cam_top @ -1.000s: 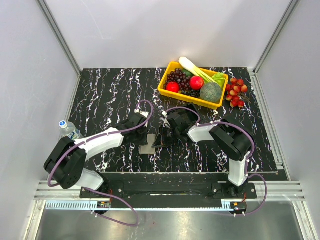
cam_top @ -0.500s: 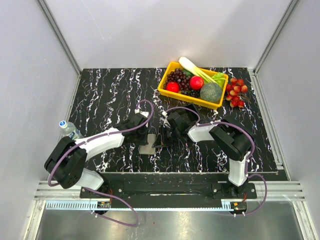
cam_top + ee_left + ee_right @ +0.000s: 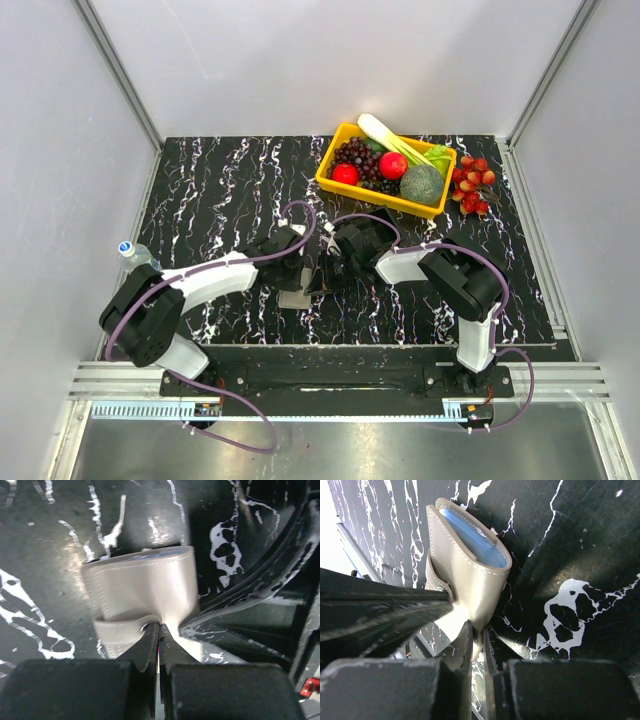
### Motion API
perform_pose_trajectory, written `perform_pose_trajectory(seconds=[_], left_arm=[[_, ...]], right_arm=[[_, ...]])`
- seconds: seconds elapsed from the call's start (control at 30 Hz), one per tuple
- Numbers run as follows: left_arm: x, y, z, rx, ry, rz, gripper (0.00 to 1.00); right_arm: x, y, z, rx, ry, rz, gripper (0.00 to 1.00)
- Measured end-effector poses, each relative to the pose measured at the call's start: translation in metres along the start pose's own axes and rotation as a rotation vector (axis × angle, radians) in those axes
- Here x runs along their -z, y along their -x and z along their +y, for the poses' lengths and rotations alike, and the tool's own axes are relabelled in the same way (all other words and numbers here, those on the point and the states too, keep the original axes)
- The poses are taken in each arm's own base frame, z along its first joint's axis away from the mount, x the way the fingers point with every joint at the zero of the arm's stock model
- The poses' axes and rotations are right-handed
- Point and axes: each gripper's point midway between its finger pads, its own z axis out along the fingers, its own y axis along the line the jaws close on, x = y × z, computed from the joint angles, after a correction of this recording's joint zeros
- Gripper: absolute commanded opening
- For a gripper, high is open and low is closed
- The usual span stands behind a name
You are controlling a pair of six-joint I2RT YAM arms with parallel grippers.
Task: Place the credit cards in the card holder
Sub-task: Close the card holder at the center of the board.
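Note:
The card holder [image 3: 296,296] is a grey stitched case lying on the black marbled mat between both arms. In the left wrist view the card holder [image 3: 140,585] sits just ahead of my left gripper [image 3: 160,626], whose jaws are closed on its near flap. In the right wrist view the card holder [image 3: 465,575] stands on edge, partly open, with a blue layer [image 3: 475,537] showing inside. My right gripper [image 3: 476,630] is shut on its lower flap. In the top view the left gripper [image 3: 297,272] and right gripper [image 3: 322,275] meet over it. No yellow, orange or tan cards are in view.
A yellow basket [image 3: 335,182] with grapes, apples and vegetables stands at the back right, with a red berry cluster [image 3: 473,185] beside it. A water bottle [image 3: 138,258] lies off the mat's left edge. Grey walls enclose the table.
My left arm has shifted a little to the right, closer over the card holder. The right arm and the holder have stayed in place.

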Motion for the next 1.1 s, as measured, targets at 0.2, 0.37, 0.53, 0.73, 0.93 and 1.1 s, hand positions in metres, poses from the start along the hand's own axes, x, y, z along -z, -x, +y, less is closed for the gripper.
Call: perform_pose_trajectory(seconds=[0.2,0.37,0.53,0.73,0.93,1.1], left_arm=[[-0.008,-0.004,-0.009,-0.018,-0.001,0.031,0.0],[-0.01,-0.004,-0.009,-0.013,0.014,0.055,0.0],[-0.009,-0.003,-0.01,-0.007,0.011,0.049,0.0],[-0.006,-0.002,-0.012,-0.011,-0.017,0.022,0.27],[0.01,0.013,-0.024,-0.016,-0.073,-0.045,0.43],[0.043,0.039,-0.042,-0.007,-0.164,-0.178,0.52]], right_arm=[[0.0,0.0,0.0,0.0,0.0,0.0,0.14],[0.0,0.0,0.0,-0.001,-0.002,0.001,0.14],[0.0,0.0,0.0,-0.002,-0.005,0.003,0.15],[0.0,0.0,0.0,-0.002,-0.004,0.003,0.22],[0.0,0.002,0.001,-0.002,-0.007,0.001,0.29],[0.003,0.008,0.001,0.021,-0.025,-0.027,0.39]])
